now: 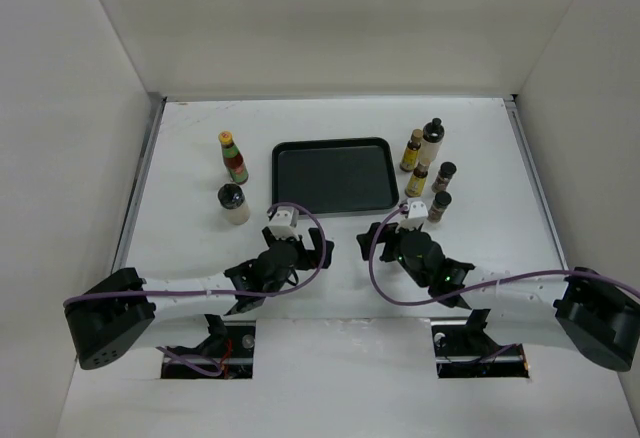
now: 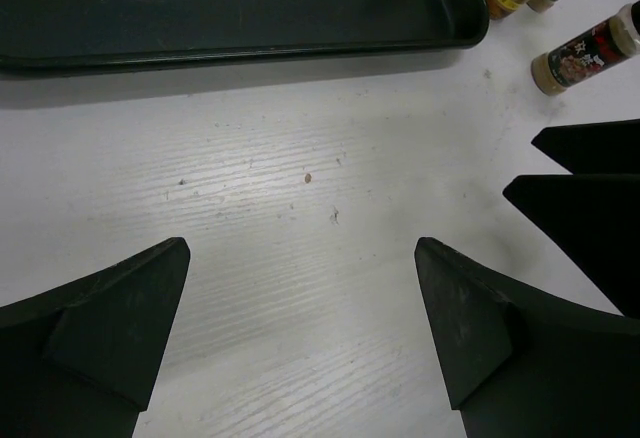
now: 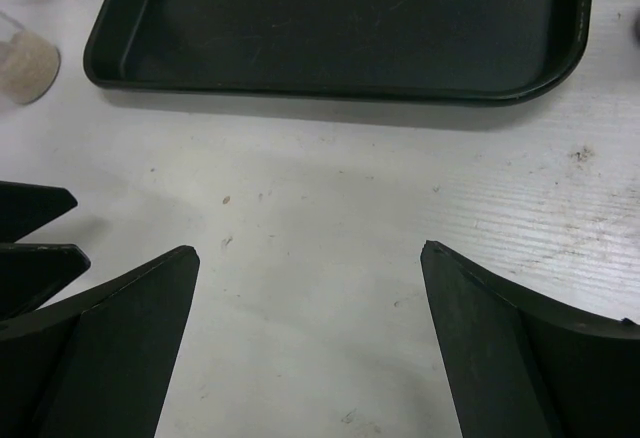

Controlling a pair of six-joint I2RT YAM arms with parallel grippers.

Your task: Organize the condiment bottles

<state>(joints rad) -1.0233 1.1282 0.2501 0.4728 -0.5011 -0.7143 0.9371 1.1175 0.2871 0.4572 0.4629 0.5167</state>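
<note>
both arms sit low at the near edge of the table (image 1: 190, 128), wrists side by side and aimed at the tray (image 1: 333, 173). left gripper (image 1: 283, 248): fingers (image 2: 120, 318) spread wide, only bare table grain between them. right gripper (image 1: 418, 243): same, fingers (image 3: 500, 328) wide apart, gripping nothing. the inner fingers of the 2 grippers are near each other but apart, and each wrist view catches the other's finger at its frame edge. a strip of bare table runs between the fingertips and the tray's near rim. the tray lies flat mid-table, long side across. all 7 bottles stand upright on the table outside the tray. left group, in the lane between the tray's left rim and the table's left edge: white jar (image 1: 233, 203) nearer, red bottle (image 1: 233, 156) just behind it. right group, between the right rim and the table's right edge: dark-brown bottle (image 1: 440, 205) nearest, then amber bottle (image 1: 418, 180) close to the tray rim with a 2nd dark-brown bottle (image 1: 444, 176) beside it, then a 2nd amber bottle (image 1: 412, 150) just beside the pale black-capped bottle (image 1: 432, 141). white walls close in the left, right and far sides.
</note>
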